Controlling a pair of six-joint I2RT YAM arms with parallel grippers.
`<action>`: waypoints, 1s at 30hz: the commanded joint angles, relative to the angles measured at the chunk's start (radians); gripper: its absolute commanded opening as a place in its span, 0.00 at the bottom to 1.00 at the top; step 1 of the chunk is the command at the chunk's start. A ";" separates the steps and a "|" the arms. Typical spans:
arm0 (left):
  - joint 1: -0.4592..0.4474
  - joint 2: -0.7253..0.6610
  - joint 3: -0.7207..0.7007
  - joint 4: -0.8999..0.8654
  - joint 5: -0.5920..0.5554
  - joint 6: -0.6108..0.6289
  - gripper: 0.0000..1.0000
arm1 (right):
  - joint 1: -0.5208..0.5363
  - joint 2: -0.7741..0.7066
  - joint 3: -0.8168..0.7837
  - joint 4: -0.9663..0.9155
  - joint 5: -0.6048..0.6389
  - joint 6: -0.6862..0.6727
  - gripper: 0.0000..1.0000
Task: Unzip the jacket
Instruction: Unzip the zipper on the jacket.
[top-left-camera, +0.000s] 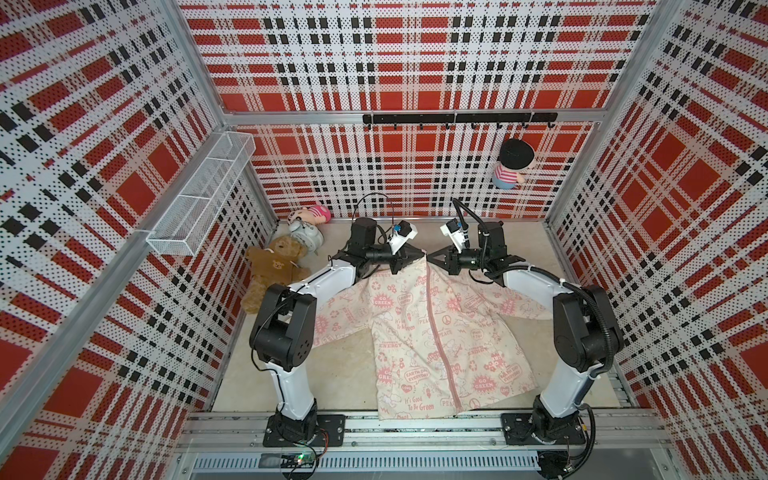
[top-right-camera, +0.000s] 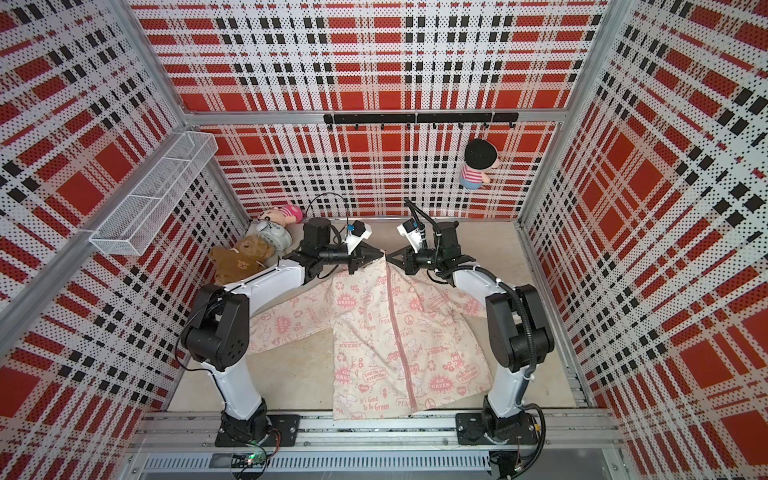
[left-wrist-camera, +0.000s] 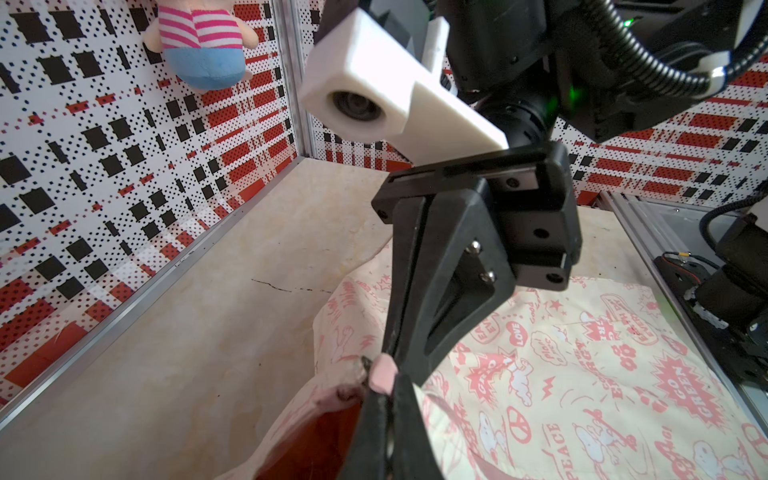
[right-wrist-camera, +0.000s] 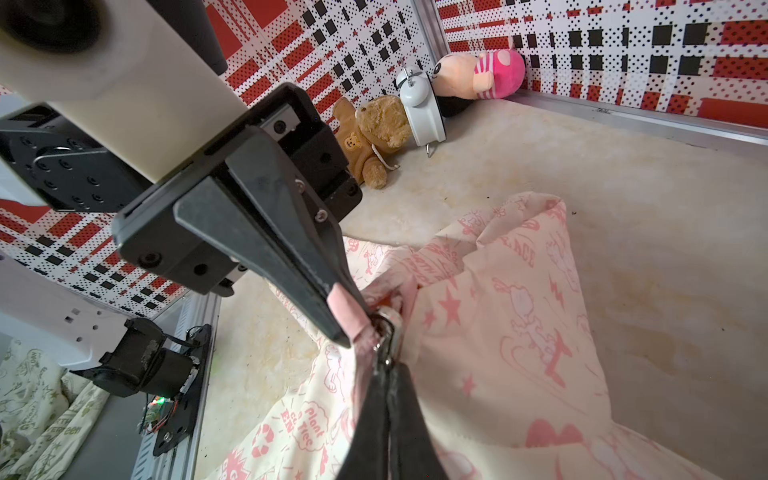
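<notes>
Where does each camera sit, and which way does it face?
Both top views: high above the arm bases, facing down at the jacket; both arms show.
Left wrist: on the left arm, facing the right fingers and striped doll; left fingers show.
Right wrist: on the right arm, facing the left fingers and teddy bear; right fingers show.
Shared: both wrist views show the jacket's zipper top.
</notes>
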 joint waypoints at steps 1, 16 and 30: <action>-0.002 -0.031 0.006 0.164 0.015 -0.051 0.00 | 0.022 -0.013 -0.039 -0.067 0.068 -0.027 0.00; 0.023 -0.037 -0.011 0.172 0.001 -0.065 0.00 | 0.022 -0.142 -0.165 -0.110 0.195 -0.095 0.00; 0.026 -0.023 0.009 0.121 -0.058 -0.053 0.00 | 0.044 -0.202 -0.172 -0.270 0.456 -0.173 0.00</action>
